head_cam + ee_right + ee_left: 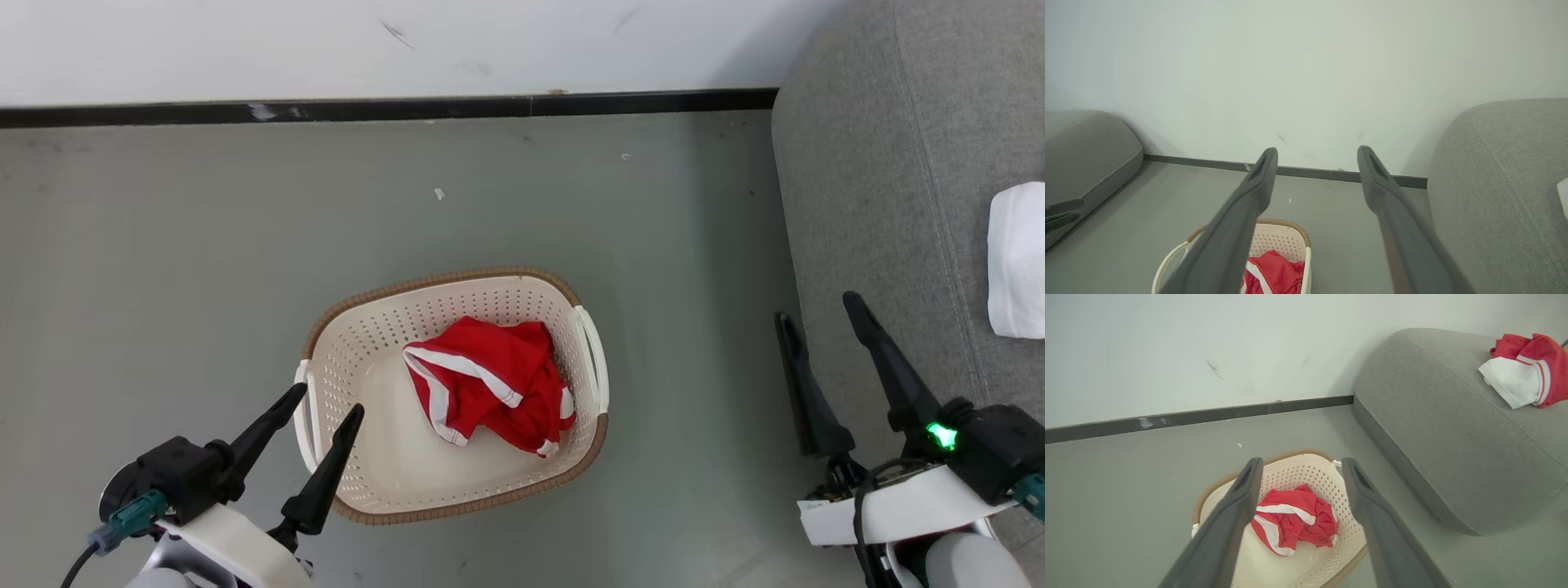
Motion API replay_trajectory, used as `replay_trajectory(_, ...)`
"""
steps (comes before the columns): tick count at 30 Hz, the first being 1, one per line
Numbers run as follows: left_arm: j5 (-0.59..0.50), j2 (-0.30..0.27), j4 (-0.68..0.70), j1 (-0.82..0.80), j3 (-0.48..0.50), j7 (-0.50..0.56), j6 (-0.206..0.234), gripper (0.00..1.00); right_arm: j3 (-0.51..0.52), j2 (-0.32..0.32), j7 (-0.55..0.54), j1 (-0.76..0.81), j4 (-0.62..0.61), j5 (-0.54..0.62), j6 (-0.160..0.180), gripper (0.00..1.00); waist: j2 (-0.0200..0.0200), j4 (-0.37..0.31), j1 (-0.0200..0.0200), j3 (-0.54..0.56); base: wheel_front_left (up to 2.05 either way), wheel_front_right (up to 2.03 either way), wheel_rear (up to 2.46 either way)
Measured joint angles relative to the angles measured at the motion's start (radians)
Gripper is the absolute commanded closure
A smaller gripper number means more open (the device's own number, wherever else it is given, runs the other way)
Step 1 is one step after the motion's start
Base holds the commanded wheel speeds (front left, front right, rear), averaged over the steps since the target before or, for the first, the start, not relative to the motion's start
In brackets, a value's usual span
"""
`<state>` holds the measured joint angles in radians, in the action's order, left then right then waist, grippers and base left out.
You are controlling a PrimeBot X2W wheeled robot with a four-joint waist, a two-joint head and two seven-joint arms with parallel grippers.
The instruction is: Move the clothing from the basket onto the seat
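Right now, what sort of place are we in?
Probably a living-room corner, perhaps a mock-up: a grey upholstered seat, a laundry basket with red clothing on a bare grey floor, and a plain white wall with dark skirting.

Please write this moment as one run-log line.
left gripper: open, empty, near basket | right gripper: open, empty, by seat | red garment: in basket | red-and-white clothing: on seat | status: transfer unfinished

Clothing [490, 384] in basket [367, 351] left of seat [882, 204]
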<state>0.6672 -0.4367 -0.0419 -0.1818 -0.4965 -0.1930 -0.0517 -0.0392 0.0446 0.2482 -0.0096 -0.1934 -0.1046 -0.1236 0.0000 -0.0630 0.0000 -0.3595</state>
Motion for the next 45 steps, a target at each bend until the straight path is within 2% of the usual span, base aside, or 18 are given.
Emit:
replay_trajectory(9,-0.038,-0.017,-0.038,-0.071,-0.033,0.026,-0.030,0.00,0.021,-0.001,0.003,-0.021,-0.046,0.019,0.000,0.00,0.0000,-0.035,0.0000,-0.085,0.00,0.00,0.00)
replay_trajectory(14,-0.046,-0.020,-0.058,-0.113,-0.048,0.043,-0.040,0.00,0.027,-0.001,0.007,-0.038,-0.070,-0.010,0.000,0.00,0.0000,-0.057,0.0000,-0.131,0.00,0.00,0.00)
replay_trajectory(45,-0.114,-0.013,-0.273,-0.390,-0.104,0.184,-0.057,0.00,0.015,-0.003,0.007,-0.101,-0.154,-0.100,0.000,0.00,0.0000,-0.211,0.0000,-0.394,0.00,0.00,0.00)
